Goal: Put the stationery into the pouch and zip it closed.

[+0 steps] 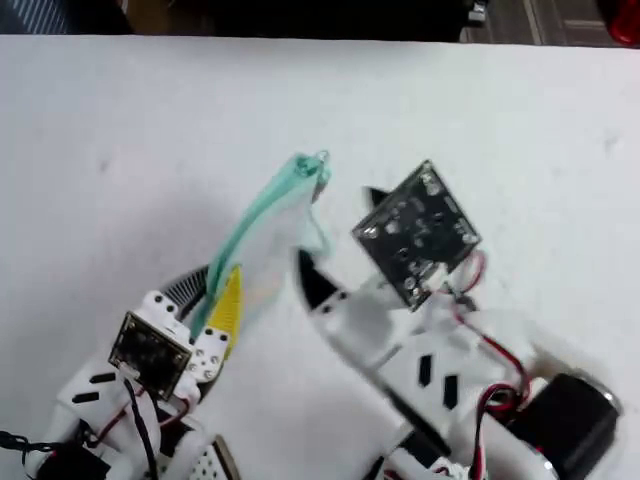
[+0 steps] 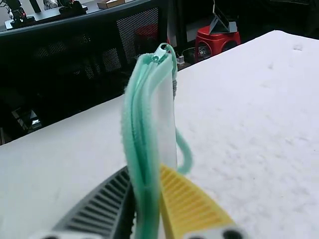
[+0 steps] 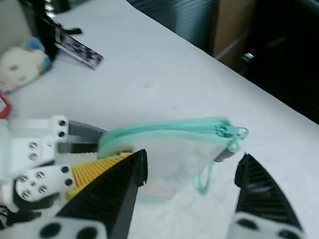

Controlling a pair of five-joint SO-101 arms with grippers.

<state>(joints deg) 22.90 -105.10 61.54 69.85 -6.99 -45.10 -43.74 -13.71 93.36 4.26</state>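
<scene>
A translucent pouch [image 1: 265, 235] with a teal zipper is held on edge above the white table. My left gripper [image 1: 208, 295] is shut on its near end, grey and yellow fingers pressed on either side [image 2: 144, 199]. The zipper pull [image 1: 320, 160] sits at the far end, away from that grip [image 3: 239, 133]. My right gripper [image 1: 340, 240] stands open beside the pouch's far half, its black fingertips both to the right of the pouch [image 3: 174, 149] without touching it [image 3: 194, 164]. What lies inside the pouch is too faint to tell.
The white table [image 1: 480, 110] stretches bare to the far edge. In the right wrist view a soft toy [image 3: 22, 64] and a flat dark strip [image 3: 79, 50] lie at the table's side. A red stool [image 2: 217, 37] stands off the table.
</scene>
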